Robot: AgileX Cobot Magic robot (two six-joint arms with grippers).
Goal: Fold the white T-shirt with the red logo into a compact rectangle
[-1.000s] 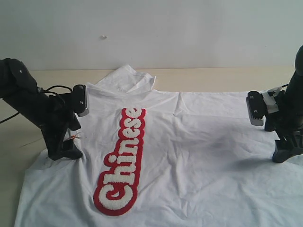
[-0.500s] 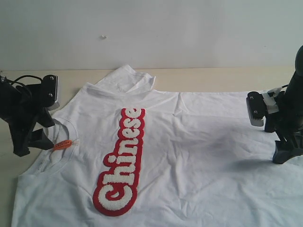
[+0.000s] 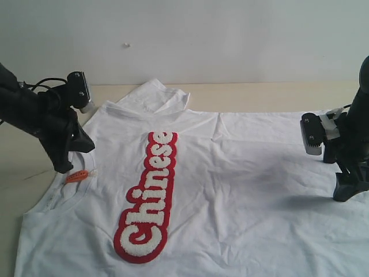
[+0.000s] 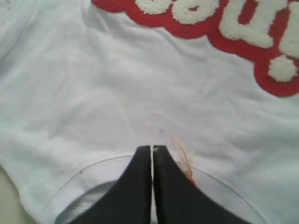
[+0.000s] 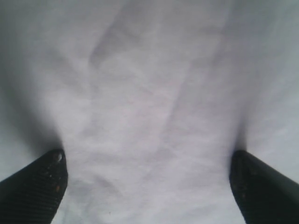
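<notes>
White T-shirt [image 3: 242, 190] spread flat on the table [image 3: 259, 92], the red logo [image 3: 149, 199] facing up.
My left claw [image 4: 152, 150] has its jaws pressed together in the air a little above the collar edge and the orange tag [image 3: 78, 175]; I cannot tell whether any cloth is caught between them. My right claw [image 5: 149, 186] is spread wide, hanging over plain white fabric at the shirt's far side.
</notes>
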